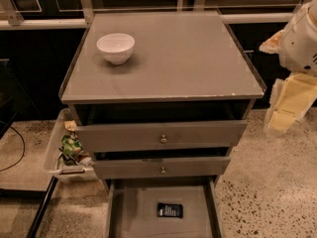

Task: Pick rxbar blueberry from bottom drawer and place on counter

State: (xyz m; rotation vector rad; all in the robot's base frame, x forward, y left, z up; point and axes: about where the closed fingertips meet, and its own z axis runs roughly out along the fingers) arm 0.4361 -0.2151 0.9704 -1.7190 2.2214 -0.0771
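Observation:
The rxbar blueberry (170,210) is a small dark bar with pale print. It lies flat on the floor of the open bottom drawer (133,217), near the middle. The counter (188,58) is the flat grey top of the cabinet, with a chipped front rim. My gripper (291,102) hangs at the far right, beside the cabinet's right edge at about counter height. It is well above and to the right of the bar and holds nothing that I can see. The white arm (302,38) is above it.
A white bowl (116,47) stands on the counter's back left. Two knobbed drawers (162,139) are slightly open above the bottom drawer. A clear bin with packets (69,150) sits on the floor to the left. Speckled floor lies to the right.

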